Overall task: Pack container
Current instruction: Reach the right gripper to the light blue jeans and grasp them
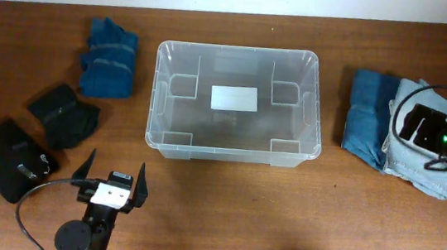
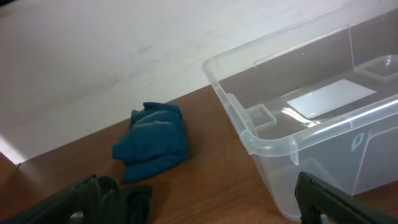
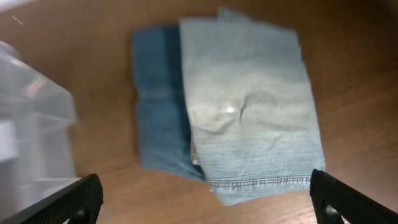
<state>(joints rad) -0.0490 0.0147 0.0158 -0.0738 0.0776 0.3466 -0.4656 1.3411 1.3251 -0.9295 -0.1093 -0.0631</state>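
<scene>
Lower right gripper [image 3: 202, 196], wide open and empty over pale jeans [image 3: 249, 106] beside empty container [image 1: 244, 51] at table [image 1: 280, 222] centre, squarely onto fold, pinch all layers, lift clear of rim; leave left gripper [image 1: 116, 168], open and empty, parked.

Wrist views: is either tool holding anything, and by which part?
Nothing held. Left tool is open near the container; right tool is open over the light denim.
</scene>
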